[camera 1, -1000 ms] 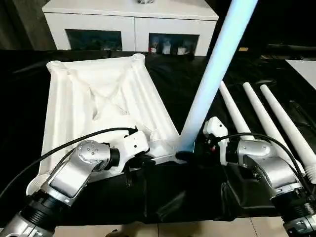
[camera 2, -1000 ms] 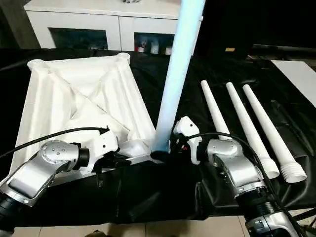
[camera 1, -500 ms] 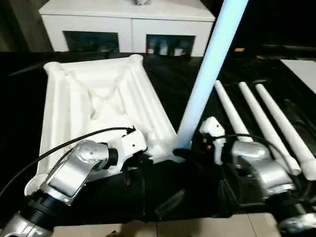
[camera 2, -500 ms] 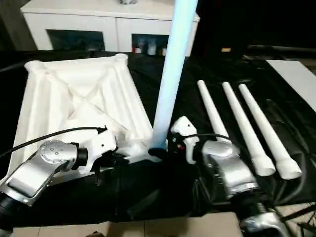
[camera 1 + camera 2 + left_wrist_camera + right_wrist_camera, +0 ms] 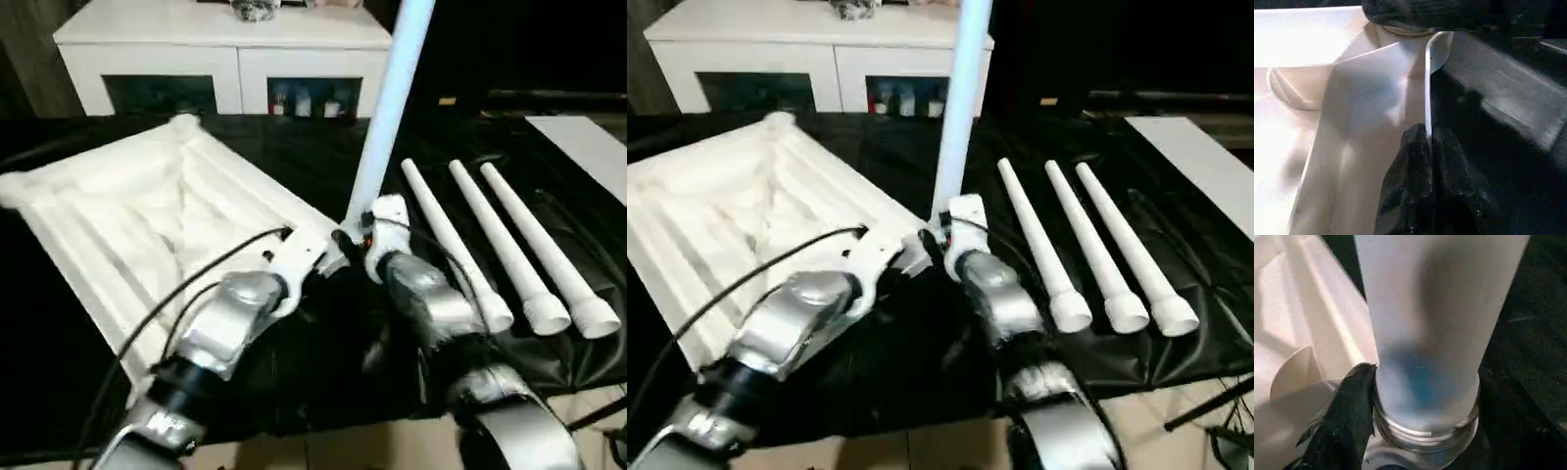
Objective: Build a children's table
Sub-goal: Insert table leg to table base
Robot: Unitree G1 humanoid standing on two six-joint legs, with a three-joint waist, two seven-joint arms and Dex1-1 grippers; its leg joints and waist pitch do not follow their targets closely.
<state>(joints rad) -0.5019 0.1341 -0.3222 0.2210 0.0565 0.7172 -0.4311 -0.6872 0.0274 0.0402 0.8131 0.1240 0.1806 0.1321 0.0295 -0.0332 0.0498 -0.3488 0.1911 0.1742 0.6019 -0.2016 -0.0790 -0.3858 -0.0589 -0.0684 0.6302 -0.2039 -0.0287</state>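
The white tabletop lies ribbed side up on the black-covered counter, toward the counter's left side, turned so that one corner points at the robot. An upright leg stands in the round socket at that near corner, its threaded foot seated at the socket's mouth.

The left end effector is pinched shut on the tabletop's thin edge wall beside that socket. The right end effector sits around the foot of the upright leg, one black finger touching its side; the other finger is hidden, so whether it truly grips cannot be told.

Three more legs lie side by side on the counter's right part, well apart from the tabletop, their wide ends near the front edge. Bare black cloth lies open between them and the upright leg. A white cabinet stands beyond the counter's far edge.
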